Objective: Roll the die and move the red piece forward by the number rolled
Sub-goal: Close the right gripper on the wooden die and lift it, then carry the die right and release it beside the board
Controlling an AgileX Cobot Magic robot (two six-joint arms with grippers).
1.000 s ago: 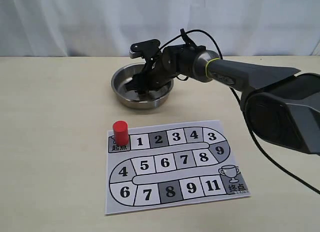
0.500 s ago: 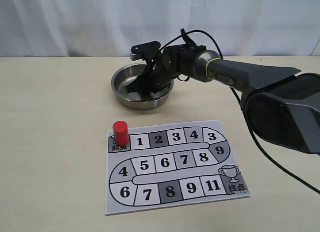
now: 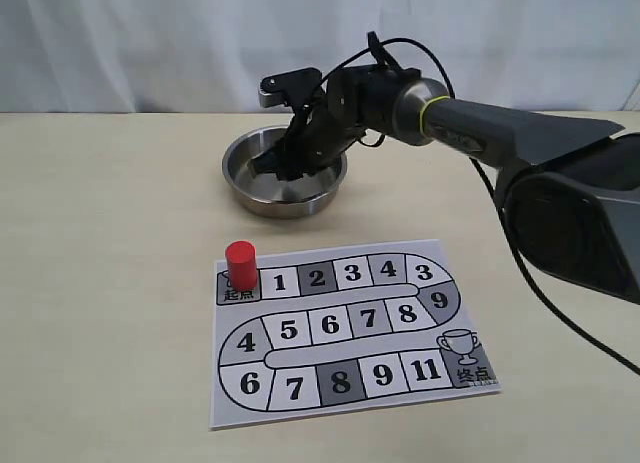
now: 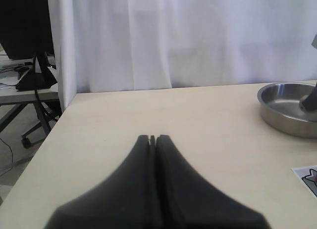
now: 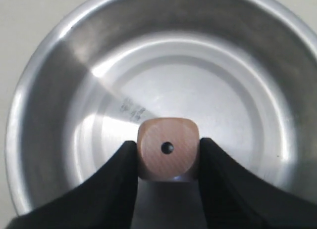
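Observation:
The pale pinkish-tan die (image 5: 167, 149) sits between my right gripper's (image 5: 167, 157) black fingers, one-pip face toward the camera, held above the floor of the steel bowl (image 5: 59, 90). In the exterior view that gripper (image 3: 283, 167) reaches into the bowl (image 3: 243, 190), and the die itself is hidden by the fingers. The red piece (image 3: 241, 264) stands upright on the start square at the board's (image 3: 350, 323) top left corner. My left gripper (image 4: 152, 138) is shut with nothing in it, raised over bare table well left of the bowl (image 4: 282, 108).
The paper board has a numbered track ending at a trophy square (image 3: 462, 359). The right arm's cable (image 3: 560, 313) trails down the right side. A white curtain backs the table; the table's left edge (image 4: 39, 155) shows in the left wrist view.
The right gripper has closed on the die and is still inside the bowl. The red piece and board have not moved.

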